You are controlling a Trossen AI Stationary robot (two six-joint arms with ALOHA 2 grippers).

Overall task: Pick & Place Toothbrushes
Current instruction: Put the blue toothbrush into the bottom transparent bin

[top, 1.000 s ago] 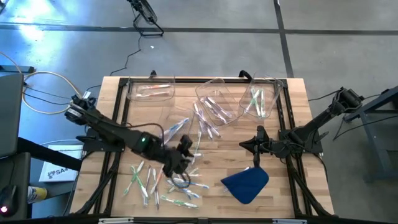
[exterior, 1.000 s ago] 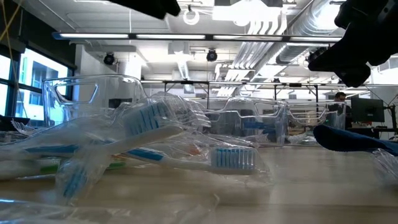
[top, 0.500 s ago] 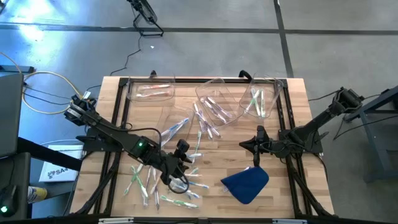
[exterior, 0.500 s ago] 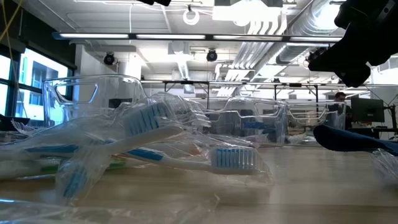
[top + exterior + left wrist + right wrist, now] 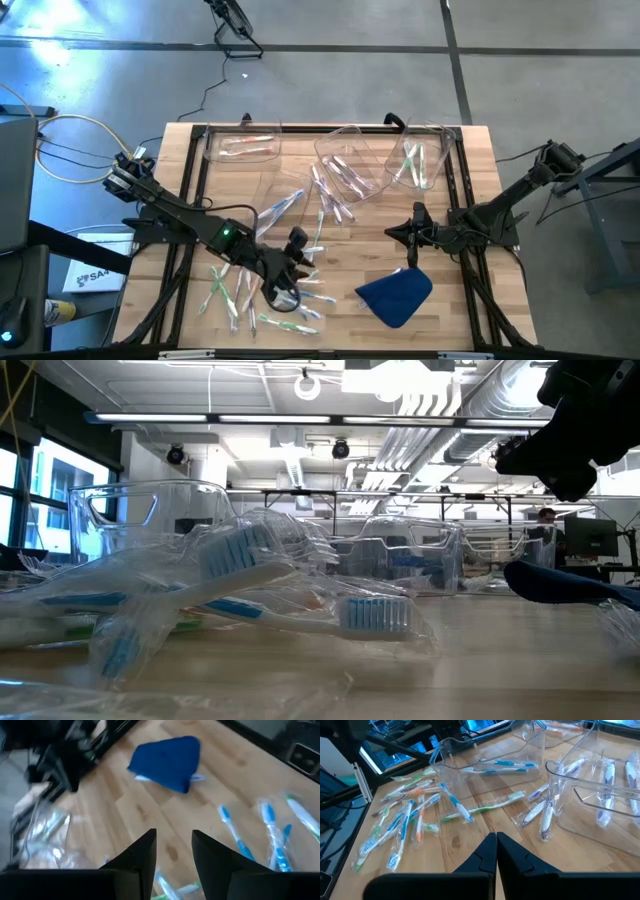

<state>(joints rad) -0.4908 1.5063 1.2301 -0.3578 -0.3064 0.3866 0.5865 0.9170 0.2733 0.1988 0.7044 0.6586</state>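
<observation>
The left gripper [image 5: 293, 262] hangs over the wrapped toothbrushes [image 5: 262, 292] scattered on the wooden table [image 5: 470, 310]'s near-left part, its fingers [image 5: 142, 856] spread with nothing between them; the right gripper [image 5: 408, 234], pressed together, waits beside the blue cloth [image 5: 395, 293]; more toothbrushes lie in the clear bins [image 5: 348, 160] at the far edge.

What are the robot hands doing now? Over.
Left gripper jaws open, high over loose toothbrushes. Right gripper jaws shut, waiting above blue cloth. Nothing held.
</observation>
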